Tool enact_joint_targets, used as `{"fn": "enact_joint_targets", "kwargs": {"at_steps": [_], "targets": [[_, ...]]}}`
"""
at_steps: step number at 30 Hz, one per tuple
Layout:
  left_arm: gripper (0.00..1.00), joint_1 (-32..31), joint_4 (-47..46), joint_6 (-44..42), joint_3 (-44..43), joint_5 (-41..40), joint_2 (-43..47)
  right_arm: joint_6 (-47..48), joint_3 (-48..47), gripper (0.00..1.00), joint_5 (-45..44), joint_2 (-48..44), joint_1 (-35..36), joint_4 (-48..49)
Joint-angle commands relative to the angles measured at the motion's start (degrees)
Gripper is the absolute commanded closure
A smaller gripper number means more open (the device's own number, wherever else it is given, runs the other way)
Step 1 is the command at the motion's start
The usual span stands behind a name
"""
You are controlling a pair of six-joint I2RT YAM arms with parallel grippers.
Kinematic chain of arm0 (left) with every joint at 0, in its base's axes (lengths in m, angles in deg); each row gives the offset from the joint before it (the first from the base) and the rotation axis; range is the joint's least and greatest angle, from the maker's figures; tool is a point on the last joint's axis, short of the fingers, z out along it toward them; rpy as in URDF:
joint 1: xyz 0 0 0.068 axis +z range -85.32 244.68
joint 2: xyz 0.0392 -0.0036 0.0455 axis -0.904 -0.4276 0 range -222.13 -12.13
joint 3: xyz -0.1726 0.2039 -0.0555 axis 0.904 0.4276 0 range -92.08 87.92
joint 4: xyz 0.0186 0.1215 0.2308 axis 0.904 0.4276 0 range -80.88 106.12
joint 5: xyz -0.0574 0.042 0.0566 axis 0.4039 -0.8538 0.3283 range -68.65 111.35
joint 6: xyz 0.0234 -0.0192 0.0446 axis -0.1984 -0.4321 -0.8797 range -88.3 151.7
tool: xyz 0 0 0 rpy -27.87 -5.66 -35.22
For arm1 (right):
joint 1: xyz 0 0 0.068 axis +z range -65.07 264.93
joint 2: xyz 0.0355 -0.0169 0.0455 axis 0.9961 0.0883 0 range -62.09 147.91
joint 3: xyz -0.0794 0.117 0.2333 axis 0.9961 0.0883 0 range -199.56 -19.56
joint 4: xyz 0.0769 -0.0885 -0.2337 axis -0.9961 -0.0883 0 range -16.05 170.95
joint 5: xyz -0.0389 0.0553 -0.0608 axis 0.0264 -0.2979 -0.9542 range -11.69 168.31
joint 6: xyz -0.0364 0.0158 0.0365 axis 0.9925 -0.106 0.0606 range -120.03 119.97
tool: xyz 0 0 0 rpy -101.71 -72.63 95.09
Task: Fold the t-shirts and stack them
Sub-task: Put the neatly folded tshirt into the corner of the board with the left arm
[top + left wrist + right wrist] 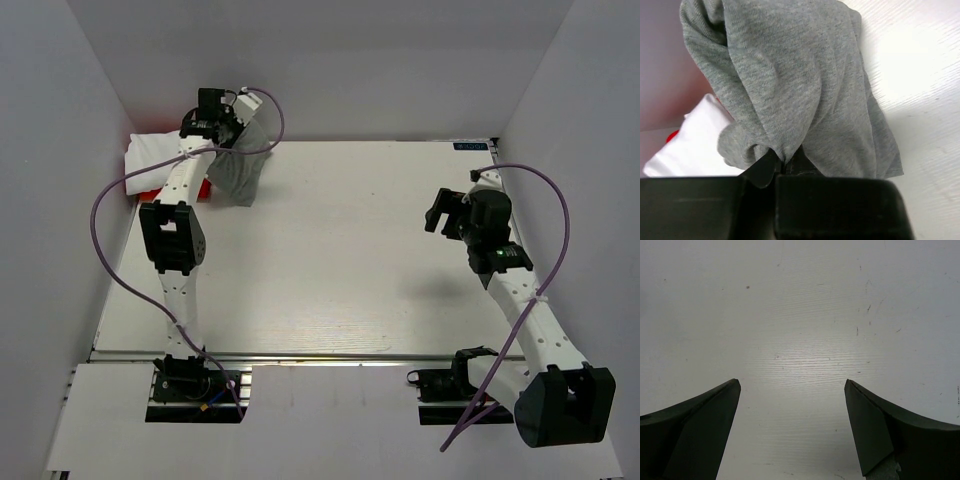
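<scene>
The heather-grey t-shirt [238, 168] hangs bunched from my left gripper [228, 130] at the far left of the table, its lower end reaching the table. In the left wrist view the left gripper [781, 167] is shut on a fold of the grey t-shirt [790, 85]. The white t-shirt [155, 155] lies against the far left wall, with the red t-shirt [148, 190] partly showing under it. Both show in the left wrist view, white [695, 145] and a red sliver [671, 136]. My right gripper [440, 212] is open and empty above bare table at the right [792, 385].
The white table [350, 250] is enclosed by grey walls on the left, back and right. A purple cable [110, 210] loops out from the left arm. A small dark label [470, 146] sits at the far right edge.
</scene>
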Motion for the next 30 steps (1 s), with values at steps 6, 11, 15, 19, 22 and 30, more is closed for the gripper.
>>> {"fn": "enact_joint_targets", "kwargs": {"at_steps": [6, 11, 15, 19, 22, 30], "targets": [[1.00, 4.83, -4.31, -3.61, -5.21, -0.26, 8.31, 0.25, -0.06, 0.10, -1.99, -0.12, -0.19, 0.22], [1.00, 7.30, -7.83, -1.76, -5.21, -1.32, 9.89, 0.16, 0.03, 0.10, -1.73, 1.28, -0.02, 0.48], [1.00, 10.19, -9.84, -1.15, -4.07, -1.32, 11.12, -0.01, -0.32, 0.10, -1.03, 3.39, -0.10, 0.05], [1.00, 13.44, -11.16, -0.45, -3.54, -0.79, 11.65, -0.19, -0.32, 0.10, -0.85, 4.54, -0.02, 0.22], [1.00, 14.85, -12.39, -0.44, -2.06, -0.27, 12.18, -0.10, -0.67, 0.10, -0.76, 5.59, -0.02, 0.31], [1.00, 17.22, -14.15, 1.32, 0.32, 1.14, 6.83, -0.02, -1.90, 0.10, -2.43, 6.92, -0.02, -0.92]]}}
